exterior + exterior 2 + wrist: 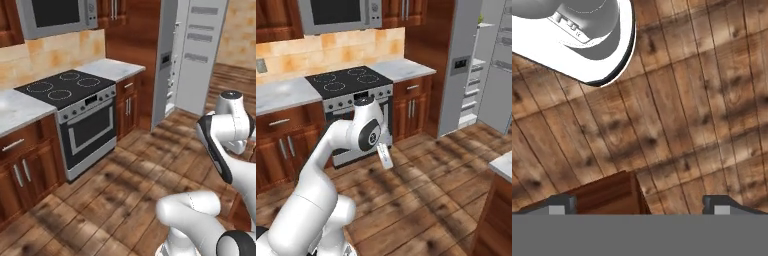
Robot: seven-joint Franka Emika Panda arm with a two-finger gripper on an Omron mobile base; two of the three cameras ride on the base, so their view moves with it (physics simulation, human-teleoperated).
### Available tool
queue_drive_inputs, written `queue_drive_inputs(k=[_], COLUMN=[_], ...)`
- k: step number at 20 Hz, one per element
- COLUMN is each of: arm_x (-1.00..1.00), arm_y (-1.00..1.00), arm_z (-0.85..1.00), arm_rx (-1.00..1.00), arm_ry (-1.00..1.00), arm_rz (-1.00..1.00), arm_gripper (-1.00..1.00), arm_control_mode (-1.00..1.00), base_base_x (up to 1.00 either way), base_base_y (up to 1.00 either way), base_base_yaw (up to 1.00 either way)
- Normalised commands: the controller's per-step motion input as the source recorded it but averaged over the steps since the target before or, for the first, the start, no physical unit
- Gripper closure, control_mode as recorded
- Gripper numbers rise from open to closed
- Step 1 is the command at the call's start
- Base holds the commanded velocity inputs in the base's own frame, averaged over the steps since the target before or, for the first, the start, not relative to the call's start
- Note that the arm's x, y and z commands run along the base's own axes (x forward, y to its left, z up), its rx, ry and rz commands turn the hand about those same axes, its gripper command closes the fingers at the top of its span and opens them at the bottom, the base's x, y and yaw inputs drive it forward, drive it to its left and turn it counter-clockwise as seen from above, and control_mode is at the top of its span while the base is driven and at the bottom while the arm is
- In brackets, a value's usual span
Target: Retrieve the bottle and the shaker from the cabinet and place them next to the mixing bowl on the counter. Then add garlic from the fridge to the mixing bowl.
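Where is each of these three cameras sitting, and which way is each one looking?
Left base view: behind the arm's left, facing the stove and open fridge; white arm links at lower right.
Right base view: behind its right, same stove and fridge; arm rises from lower left.
Hand view: on the hand, looking down at the wooden floor; gripper fingertips wide apart.
Both base views share stove, fridge, counter, floor.

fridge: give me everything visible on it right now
The fridge is a tall grey steel unit standing on the wood floor at the end of the run, against the dark wood cabinet side. Its door hangs open, swung outward, showing pale door racks. A small dark display panel sits on the grey front. White inner shelves show; something small and green sits on the top one. Nothing else can be made out inside.
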Motion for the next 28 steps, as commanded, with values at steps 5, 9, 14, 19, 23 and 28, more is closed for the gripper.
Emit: queue_drive_inputs(k=[5,9,14,19,23,28], arm_x=[0.0,0.0,0.0,0.0,0.0,0.0], arm_y=[0.0,0.0,0.0,0.0,0.0,0.0], arm_z=[0.0,0.0,0.0,0.0,0.0,0.0], arm_rx=[0.0,0.0,0.0,0.0,0.0,0.0], arm_ry=[0.0,0.0,0.0,0.0,0.0,0.0], arm_rz=[0.0,0.0,0.0,0.0,0.0,0.0], arm_gripper=[-1.0,-1.0,-1.0,-1.0,-1.0,-1.0], arm_control_mode=[1.0,1.0,1.0,1.0,1.0,1.0], base_base_x=[1.0,1.0,1.0,1.0,1.0,1.0], base_base_y=[0.55,0.52,0.19,0.0,-0.16,-0.66], base_base_yaw=[-0.39,-0.39,-0.3,-0.19,-0.14,0.13])
